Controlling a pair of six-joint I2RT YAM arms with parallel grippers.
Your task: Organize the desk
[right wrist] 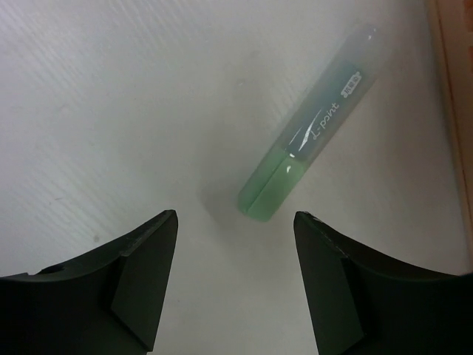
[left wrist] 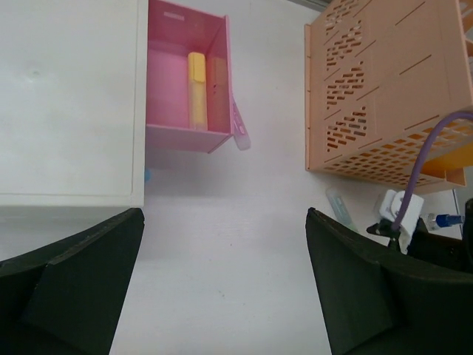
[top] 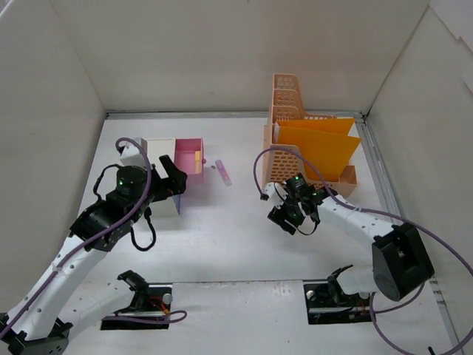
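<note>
- Overhead, the white table [top: 222,244] fills the floor of a white-walled enclosure, with both arms reaching out over it from its near edge.
- At far left on the table, a white drawer unit [left wrist: 66,96] stands with its pink drawer [left wrist: 166,81] pulled out; a yellow highlighter [left wrist: 196,92] lies inside the drawer.
- A pale purple pen [top: 223,172] lies on the bare table just beside the drawer's outer corner.
- The left fingers [left wrist: 81,296] are spread wide with nothing between them, poised over the table near the front of the drawer unit.
- At far right, a peach perforated basket [left wrist: 384,89] stands upright on the table with orange folders [top: 318,148] in it.
- The right fingers [right wrist: 140,281] are parted and empty, pointing down at the table in front of the basket.
- A green highlighter [right wrist: 310,148] with a translucent cap lies flat on the table just beyond the right fingers, its green end nearest the gap between them; neither finger touches it.
</note>
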